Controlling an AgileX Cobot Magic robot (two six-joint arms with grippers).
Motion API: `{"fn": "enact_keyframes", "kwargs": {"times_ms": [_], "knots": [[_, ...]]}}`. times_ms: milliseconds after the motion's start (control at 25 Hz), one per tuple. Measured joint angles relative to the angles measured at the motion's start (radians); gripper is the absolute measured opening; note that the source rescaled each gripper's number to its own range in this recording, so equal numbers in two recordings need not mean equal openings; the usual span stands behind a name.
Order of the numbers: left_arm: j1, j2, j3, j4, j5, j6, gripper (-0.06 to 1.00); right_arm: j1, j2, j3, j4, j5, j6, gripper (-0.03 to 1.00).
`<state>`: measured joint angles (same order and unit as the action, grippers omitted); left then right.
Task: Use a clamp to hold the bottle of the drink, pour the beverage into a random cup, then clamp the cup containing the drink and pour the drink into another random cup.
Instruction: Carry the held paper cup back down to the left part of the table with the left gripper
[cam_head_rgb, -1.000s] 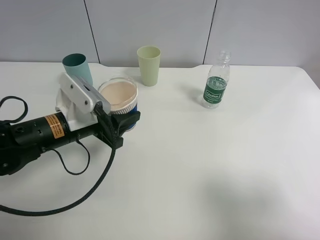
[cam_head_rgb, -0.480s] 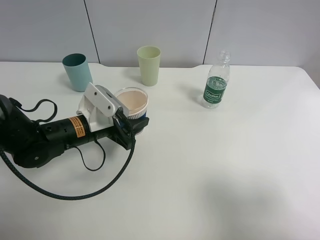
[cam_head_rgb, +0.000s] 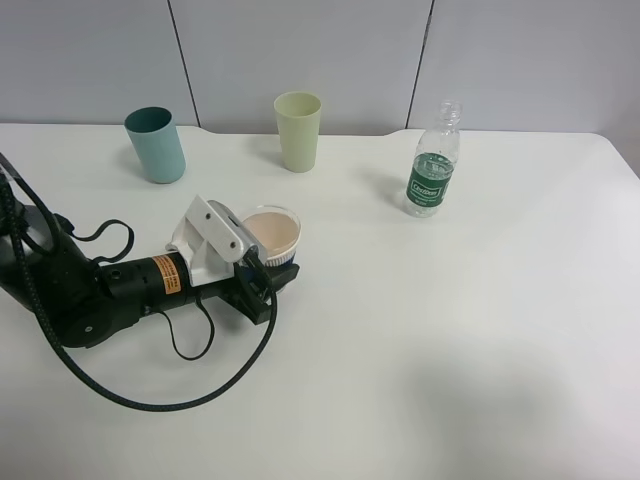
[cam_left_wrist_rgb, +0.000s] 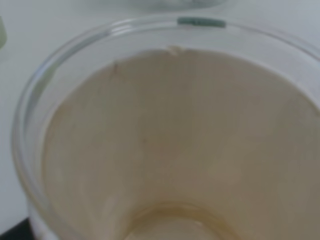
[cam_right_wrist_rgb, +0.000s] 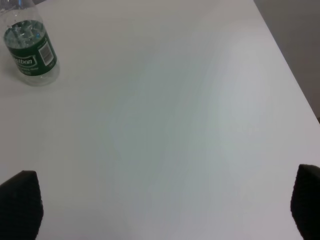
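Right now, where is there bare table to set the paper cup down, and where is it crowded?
Free: the wide stretch in front of the bottle, running to the table's near and right edges. Also the gap between the green tumbler and the bottle. Crowded: near left, where the left arm and its cable lie, holding the paper cup below the green tumbler.

Paper cup (cam_left_wrist_rgb: 175, 135) seen from above at close range, filling the view: beige inner wall, pale rim, a little clear liquid (cam_left_wrist_rgb: 175, 227) at the bottom. White table (cam_left_wrist_rgb: 30, 45) shows beyond the rim.
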<state>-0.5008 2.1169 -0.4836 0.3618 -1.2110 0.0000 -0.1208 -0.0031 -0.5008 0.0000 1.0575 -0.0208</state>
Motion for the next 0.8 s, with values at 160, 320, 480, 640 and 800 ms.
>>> {"fn": "enact_keyframes", "kwargs": {"times_ms": [160, 320, 480, 640, 800], "knots": [[0.0, 0.0, 0.0, 0.013, 0.0, 0.0, 0.04, 0.0, 0.0, 0.0, 0.0, 0.0, 0.0, 1.0], [0.0, 0.0, 0.0, 0.017, 0.0, 0.0, 0.47, 0.0, 0.0, 0.0, 0.0, 0.0, 0.0, 1.0], [0.0, 0.0, 0.003, 0.041, 0.0, 0.0, 0.84, 0.0, 0.0, 0.0, 0.0, 0.0, 0.0, 1.0], [0.0, -0.045, 0.044, 0.05, 0.0, 0.0, 0.88, 0.0, 0.0, 0.0, 0.0, 0.0, 0.0, 1.0], [0.0, -0.15, 0.099, 0.043, 0.0, 0.0, 0.88, 0.0, 0.0, 0.0, 0.0, 0.0, 0.0, 1.0]]}}
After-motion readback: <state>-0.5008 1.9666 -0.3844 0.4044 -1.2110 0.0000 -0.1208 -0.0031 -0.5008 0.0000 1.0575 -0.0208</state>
